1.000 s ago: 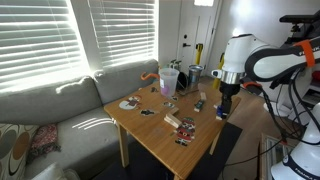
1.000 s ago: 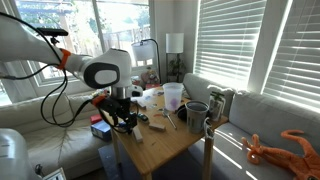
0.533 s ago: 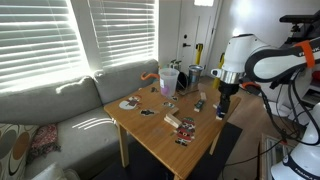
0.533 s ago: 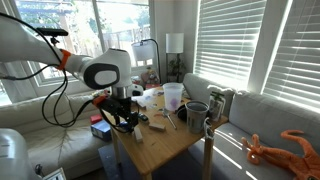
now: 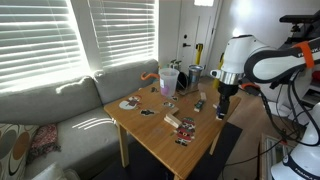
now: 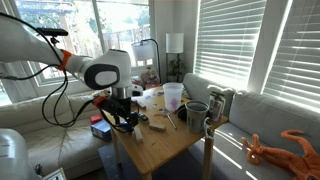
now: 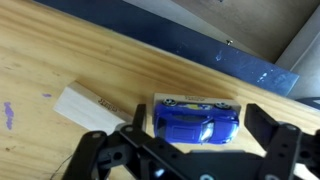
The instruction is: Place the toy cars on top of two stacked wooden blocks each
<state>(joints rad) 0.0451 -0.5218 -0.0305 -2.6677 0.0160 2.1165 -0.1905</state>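
In the wrist view a blue toy car [image 7: 197,122] rests on a light wooden block [image 7: 198,98] near the table edge. My gripper [image 7: 198,128] is open, with one finger on each side of the car and a small gap on both sides. I cannot tell whether there is a second block under that one. Another wooden block [image 7: 92,108] lies flat on the table beside it. In both exterior views the gripper [image 5: 224,108] [image 6: 125,120] hangs low over the table corner. A small dark thing [image 5: 199,104] may be the dark car.
The wooden table [image 5: 150,140] holds a clear cup [image 5: 168,80], a grey metal bucket [image 5: 195,73] and flat red-and-white cutouts [image 5: 172,121]. A grey sofa [image 5: 60,110] stands beside it. The table edge [image 7: 200,48] runs just beyond the car.
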